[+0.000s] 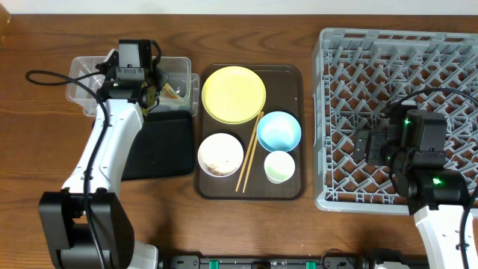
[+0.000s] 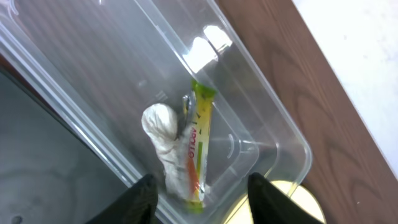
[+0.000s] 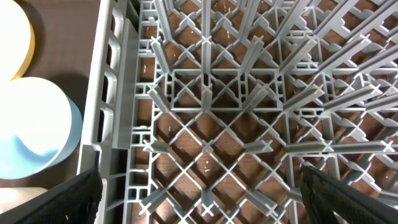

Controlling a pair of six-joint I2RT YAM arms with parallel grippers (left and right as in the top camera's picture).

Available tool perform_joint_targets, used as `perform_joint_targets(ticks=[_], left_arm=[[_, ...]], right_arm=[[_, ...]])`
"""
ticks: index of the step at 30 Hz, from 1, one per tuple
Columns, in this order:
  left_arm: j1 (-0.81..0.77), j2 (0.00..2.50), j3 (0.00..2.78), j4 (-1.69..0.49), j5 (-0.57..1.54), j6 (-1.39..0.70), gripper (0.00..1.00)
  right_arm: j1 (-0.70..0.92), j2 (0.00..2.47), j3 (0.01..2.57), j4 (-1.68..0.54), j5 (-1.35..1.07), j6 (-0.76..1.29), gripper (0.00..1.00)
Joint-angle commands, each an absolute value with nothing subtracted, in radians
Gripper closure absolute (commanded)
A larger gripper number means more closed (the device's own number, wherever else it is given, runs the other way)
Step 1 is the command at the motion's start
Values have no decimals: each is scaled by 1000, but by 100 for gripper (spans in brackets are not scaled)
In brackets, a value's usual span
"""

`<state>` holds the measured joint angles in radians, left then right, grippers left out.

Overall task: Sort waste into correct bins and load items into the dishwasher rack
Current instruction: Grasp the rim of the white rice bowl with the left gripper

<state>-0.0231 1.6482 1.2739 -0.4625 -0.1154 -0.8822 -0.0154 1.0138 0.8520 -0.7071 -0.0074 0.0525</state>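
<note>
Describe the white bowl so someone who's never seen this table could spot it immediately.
Find the dark brown serving tray mid-table. The white bowl sits in its lower-left corner in the overhead view, below the yellow plate and left of the chopsticks. Alone among the tray's dishes, it holds speckled food scraps.

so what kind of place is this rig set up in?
Looks like a tabletop mock-up of a dish-clearing station, probably a lab bench. A grey dishwasher rack sits on a wooden table, beside a brown serving tray carrying a yellow plate, and a clear tub holds a snack wrapper.
</note>
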Motion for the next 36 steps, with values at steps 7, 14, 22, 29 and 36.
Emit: perform_joint_targets(ticks=[7, 14, 22, 29, 36], left_arm=[[-61, 1593, 1273, -483, -30, -576, 27], [-234, 1554, 1273, -638, -30, -446, 21], [-448, 1585, 1234, -736, -30, -516, 24], [-558, 1634, 1182, -719, -30, -559, 35], [-614, 1734, 1182, -709, -30, -559, 41]], right_arm=[[-6, 1013, 871, -707, -12, 66, 1], [-6, 1013, 871, -707, -12, 66, 1], [-6, 1013, 871, -707, -12, 66, 1], [-6, 1013, 871, -715, -12, 67, 1], [-6, 1013, 871, -717, -12, 67, 1]])
